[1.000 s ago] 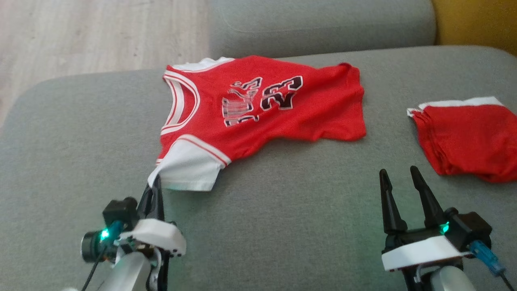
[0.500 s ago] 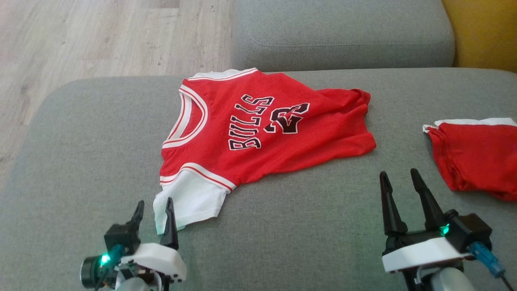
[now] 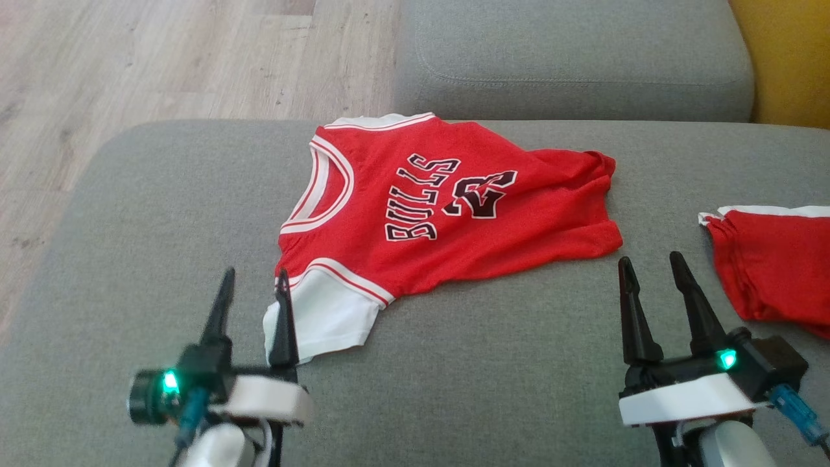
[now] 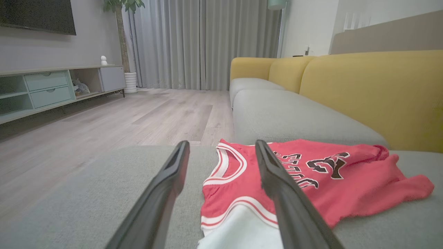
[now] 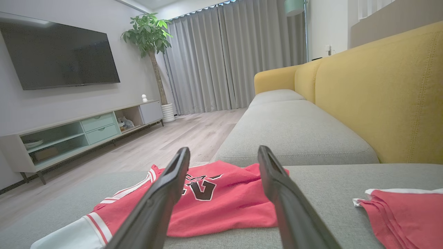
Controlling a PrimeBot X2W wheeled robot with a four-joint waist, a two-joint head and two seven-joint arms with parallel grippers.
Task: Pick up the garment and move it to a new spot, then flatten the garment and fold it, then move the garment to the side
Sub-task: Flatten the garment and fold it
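One jersey [image 3: 512, 243], one other red garment [image 3: 771, 259]; left gripper [image 3: 255, 272] and right gripper [image 3: 650, 257] gape empty.

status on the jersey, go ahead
Left end effector open by the white sleeve, nothing held. Right end effector open, clear. Jersey rumpled on the sofa seat, unfolded. Second red garment apart, at right.

Red Bulls jersey [image 3: 447, 220], white-sleeved, lies rumpled face-up on grey sofa cushion [image 3: 467, 376]

Grey sofa [image 3: 454, 389], wood floor [image 3: 162, 58], grey curtains [image 5: 214, 58]
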